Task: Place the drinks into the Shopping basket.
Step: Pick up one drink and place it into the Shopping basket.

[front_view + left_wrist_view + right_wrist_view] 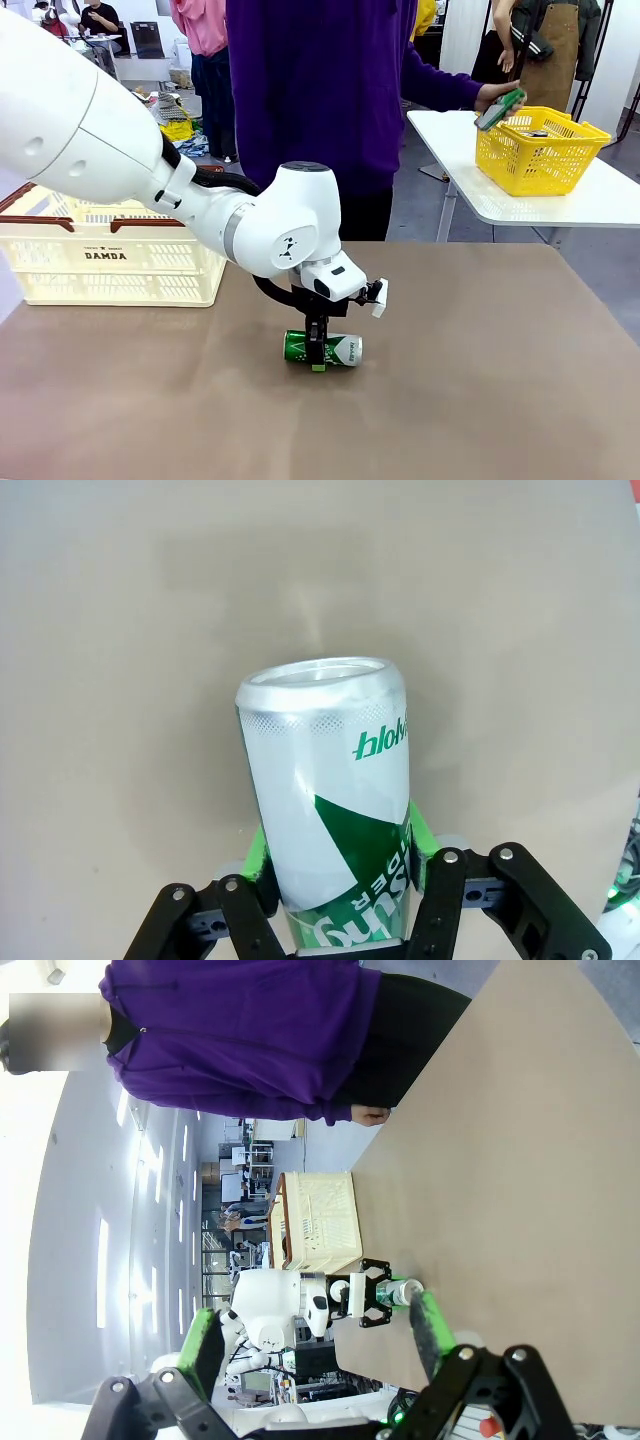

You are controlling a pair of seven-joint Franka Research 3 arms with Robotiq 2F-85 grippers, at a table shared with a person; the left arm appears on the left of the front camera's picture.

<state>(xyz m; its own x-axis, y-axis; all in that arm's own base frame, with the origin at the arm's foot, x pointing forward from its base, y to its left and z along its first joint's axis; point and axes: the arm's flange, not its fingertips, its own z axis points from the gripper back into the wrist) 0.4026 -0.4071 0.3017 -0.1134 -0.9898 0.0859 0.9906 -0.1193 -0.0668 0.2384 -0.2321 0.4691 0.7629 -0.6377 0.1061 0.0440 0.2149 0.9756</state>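
Note:
A green and white drink can lies on its side on the brown table, near the middle. My left gripper comes down over it from above, one finger on each side. In the left wrist view the can stands between the green pads, which press against both its sides. The cream Shopping basket marked DAMDA stands at the table's far left. My right gripper is open and holds nothing; its view shows the can and the basket farther off.
A person in a purple top stands at the far edge, holding a green can over a yellow mesh basket on a white side table at the right.

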